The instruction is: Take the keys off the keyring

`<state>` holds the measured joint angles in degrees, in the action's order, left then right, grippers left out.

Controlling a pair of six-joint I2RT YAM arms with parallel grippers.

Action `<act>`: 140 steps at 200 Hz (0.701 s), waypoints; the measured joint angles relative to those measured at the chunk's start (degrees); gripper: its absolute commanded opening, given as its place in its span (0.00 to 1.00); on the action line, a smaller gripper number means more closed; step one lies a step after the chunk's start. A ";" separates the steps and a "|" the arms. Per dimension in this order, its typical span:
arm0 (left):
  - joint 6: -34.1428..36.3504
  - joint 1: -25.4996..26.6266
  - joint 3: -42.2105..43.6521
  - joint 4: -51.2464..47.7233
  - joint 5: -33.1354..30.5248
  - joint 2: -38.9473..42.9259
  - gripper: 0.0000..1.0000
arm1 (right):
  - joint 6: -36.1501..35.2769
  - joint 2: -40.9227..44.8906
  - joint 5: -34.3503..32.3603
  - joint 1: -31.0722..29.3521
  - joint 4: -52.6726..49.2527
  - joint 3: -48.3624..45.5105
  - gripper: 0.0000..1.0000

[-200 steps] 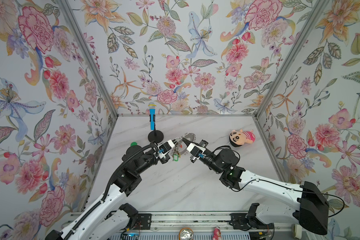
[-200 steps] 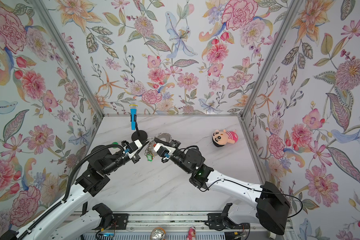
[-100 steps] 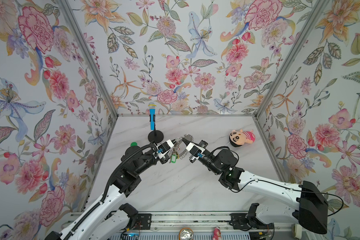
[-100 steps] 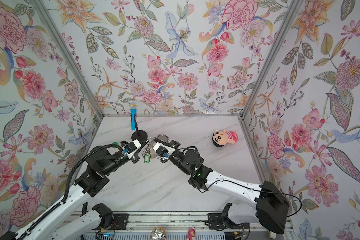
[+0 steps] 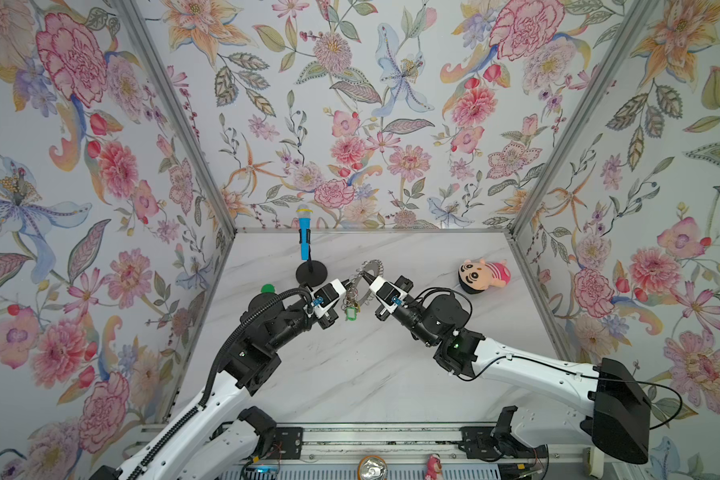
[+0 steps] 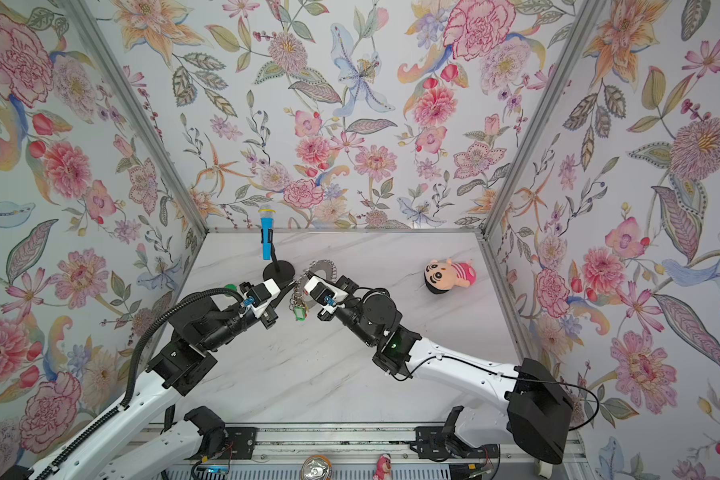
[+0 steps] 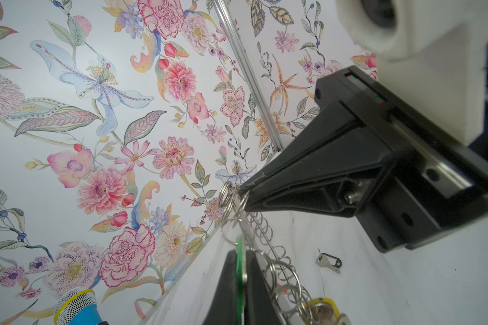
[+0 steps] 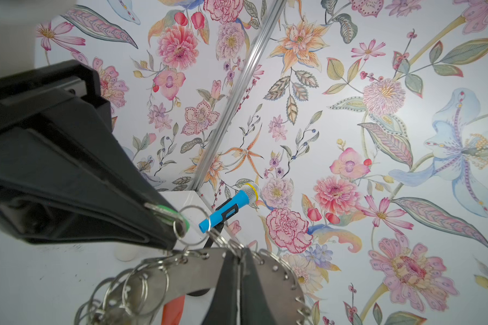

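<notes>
Marble table point(image 5: 350, 374): mic stand point(image 5: 311, 274), doll point(image 5: 484, 275), loose key point(image 7: 328, 261).

Robot test booth, floral-papered walls point(image 5: 350, 104), marble-look tabletop point(image 5: 350, 374), aluminium mounting rail point(image 5: 391, 436)

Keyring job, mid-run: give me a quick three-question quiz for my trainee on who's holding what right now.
1. True or false: the right gripper has its fingers shut on the keyring.
2. Which tag sits between the left gripper fingers? A orange, B green, C black.
3. In the left wrist view, what lies loose on the table?
Key: 1 true; 2 B, the green tag; 3 a single key with a black tag.
</notes>
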<state>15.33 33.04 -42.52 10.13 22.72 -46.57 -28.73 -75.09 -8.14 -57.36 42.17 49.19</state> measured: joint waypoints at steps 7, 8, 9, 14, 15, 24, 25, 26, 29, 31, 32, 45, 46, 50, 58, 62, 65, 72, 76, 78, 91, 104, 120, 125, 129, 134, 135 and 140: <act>0.02 -0.04 -0.04 -0.04 0.13 0.00 0.00 | 0.24 -0.22 -0.15 0.00 -0.39 0.24 0.00; 0.02 -0.04 -0.07 -0.07 0.15 -0.02 0.00 | 0.28 -0.24 -0.20 0.00 -0.44 0.26 0.00; 0.02 -0.04 -0.09 -0.09 0.20 -0.02 0.00 | 0.31 -0.26 -0.22 0.00 -0.48 0.31 0.00; 0.02 -0.04 -0.17 -0.22 0.26 -0.04 0.00 | 0.42 -0.42 -0.44 0.00 -0.63 0.44 0.00; 0.02 -0.04 -0.17 -0.26 0.26 -0.04 0.00 | 0.46 -0.44 -0.44 0.00 -0.68 0.44 0.00; 0.04 -0.04 -0.37 -0.68 0.42 -0.07 0.00 | 0.72 -0.59 -0.48 0.00 -1.07 0.66 0.00; 0.04 -0.04 -0.39 -0.70 0.44 -0.09 0.00 | 0.72 -0.61 -0.48 0.00 -1.07 0.68 0.00; 0.04 -0.04 -0.42 -0.74 0.44 -0.11 0.00 | 0.74 -0.66 -0.50 0.00 -1.09 0.74 0.00; 0.07 -0.04 -0.50 -0.90 0.46 -0.15 0.00 | 0.81 -0.68 -0.50 0.00 -1.25 0.79 0.00; 0.07 -0.04 -0.52 -0.96 0.46 -0.15 0.00 | 0.87 -0.70 -0.55 0.00 -1.36 0.90 0.00; 0.07 -0.04 -0.55 -1.05 0.48 -0.17 0.00 | 0.92 -0.70 -0.55 0.00 -1.44 0.90 0.00; 0.22 -0.04 -0.92 -1.46 0.52 -0.50 0.00 | 1.20 -0.79 -0.98 0.00 -2.14 1.27 0.00; 0.22 -0.04 -0.94 -1.51 0.52 -0.52 0.00 | 1.18 -0.79 -0.98 0.00 -2.19 1.29 0.00; 0.26 -0.04 -1.11 -1.60 0.52 -0.66 0.00 | 1.25 -0.81 -1.11 0.00 -2.36 1.38 0.00; 0.31 -0.04 -1.42 -1.77 0.55 -0.90 0.00 | 1.42 -0.83 -1.36 0.00 -2.54 1.40 0.00; 0.35 -0.04 -1.60 -1.97 0.55 -1.01 0.00 | 1.57 -0.87 -1.38 0.00 -2.58 1.40 0.00; 0.48 -0.07 -1.68 -2.08 0.55 -1.05 0.00 | 1.60 -0.90 -1.38 0.00 -2.58 1.42 0.00; 0.61 -0.09 -1.95 -2.43 0.59 -1.18 0.00 | 1.81 -0.98 -1.44 0.00 -2.93 1.53 0.00; 0.68 -0.09 -2.12 -2.64 0.61 -1.27 0.00 | 1.84 -1.03 -1.51 0.00 -3.15 1.66 0.00; 0.72 -0.09 -2.21 -2.82 0.61 -1.31 0.00 | 1.86 -1.05 -1.55 0.00 -3.21 1.70 0.00; 0.98 -0.11 -2.80 -3.21 0.61 -1.81 0.00 | 2.03 -1.33 -1.97 0.00 -3.85 2.23 0.00; 1.33 -0.11 -3.26 -3.63 0.61 -2.32 0.00 | 2.21 -1.51 -2.62 0.00 -4.50 2.64 0.00; 1.60 -0.15 -3.50 -3.69 0.61 -2.75 0.00 | 2.58 -1.68 -3.30 -0.11 -5.60 3.30 0.00; 1.75 -0.15 -3.52 -3.74 0.61 -2.84 0.00 | 2.78 -1.75 -3.52 -0.17 -5.86 3.48 0.00; 1.77 -0.15 -3.56 -3.74 0.63 -2.93 0.00 | 2.97 -1.81 -3.74 -0.24 -6.34 3.67 0.00; 1.79 -0.15 -3.65 -3.80 0.61 -3.02 0.00 | 3.21 -1.88 -3.98 -0.35 -6.78 3.89 0.00; 1.79 -0.15 -3.67 -3.78 0.61 -3.06 0.00 | 3.26 -1.90 -3.98 -0.35 -6.86 3.93 0.00; 1.81 -0.15 -3.78 -3.91 0.61 -3.15 0.00 | 3.41 -1.99 -4.22 -0.39 -7.21 4.15 0.00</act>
<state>17.15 32.88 -46.30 6.22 23.33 -49.71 -25.32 -77.08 -12.36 -57.76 34.96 53.34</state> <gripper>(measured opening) 0.069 0.047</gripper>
